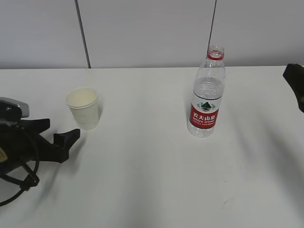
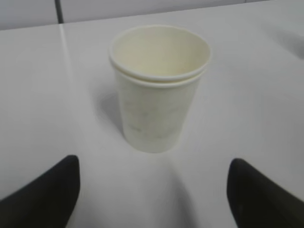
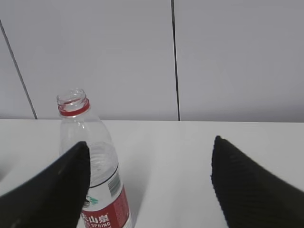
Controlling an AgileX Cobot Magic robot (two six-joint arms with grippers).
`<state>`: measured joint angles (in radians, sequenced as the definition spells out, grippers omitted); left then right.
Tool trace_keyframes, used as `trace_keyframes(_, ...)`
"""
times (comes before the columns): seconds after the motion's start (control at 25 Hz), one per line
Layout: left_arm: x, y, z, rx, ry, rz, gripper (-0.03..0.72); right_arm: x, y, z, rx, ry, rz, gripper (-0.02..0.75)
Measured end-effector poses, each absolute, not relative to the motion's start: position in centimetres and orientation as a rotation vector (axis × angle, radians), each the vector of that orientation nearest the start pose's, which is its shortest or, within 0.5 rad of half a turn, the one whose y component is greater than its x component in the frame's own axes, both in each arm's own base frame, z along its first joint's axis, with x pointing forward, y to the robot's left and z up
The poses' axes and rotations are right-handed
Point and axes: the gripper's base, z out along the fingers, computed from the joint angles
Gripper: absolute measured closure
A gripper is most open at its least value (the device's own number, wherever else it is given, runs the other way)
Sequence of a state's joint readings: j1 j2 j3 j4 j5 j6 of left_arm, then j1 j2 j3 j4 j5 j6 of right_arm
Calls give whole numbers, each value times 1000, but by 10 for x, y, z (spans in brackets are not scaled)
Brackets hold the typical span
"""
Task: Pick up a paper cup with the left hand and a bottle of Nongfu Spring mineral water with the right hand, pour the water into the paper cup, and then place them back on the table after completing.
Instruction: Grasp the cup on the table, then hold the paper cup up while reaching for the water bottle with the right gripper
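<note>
A white paper cup stands upright and empty on the white table, left of centre. In the left wrist view the cup is straight ahead. My left gripper is open and empty, a short way in front of the cup, low over the table. The uncapped Nongfu Spring bottle, with a red label and a red neck ring, stands right of centre and holds clear water. My right gripper is open and empty. The bottle is ahead of it to the left, partly behind its left finger.
A grey panelled wall runs behind the table's far edge. Only a black part of the right arm shows at the right edge of the exterior view. Black cables loop under the left arm.
</note>
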<state>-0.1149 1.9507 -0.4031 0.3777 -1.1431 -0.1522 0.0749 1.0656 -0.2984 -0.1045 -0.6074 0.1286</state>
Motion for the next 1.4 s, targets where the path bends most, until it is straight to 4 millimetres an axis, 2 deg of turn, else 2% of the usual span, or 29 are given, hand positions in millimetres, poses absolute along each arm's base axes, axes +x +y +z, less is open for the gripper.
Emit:
trace_keyframes(0.2,284,-76,84,328,1882,-395,104,196,20,244,-70,1616,143,151)
trace_keyframes(0.52,315,-100,76,335,1825,-409,104,196,20,245,-68,1603,147,151)
trace_keyframes(0.76,337,-103,71,272,1794,-380,104,196,20,246,-64,1594,149,151)
trace_keyframes(1.04,351,-106,63,267,1780,-379,104,196,20,247,-64,1586,150,151)
trace_keyframes(1.24,354,-107,62,267,1776,-379,106,196,20,247,-61,1586,151,151)
trace_keyframes(1.4,354,-107,62,267,1776,-379,176,196,20,247,-61,1584,151,151)
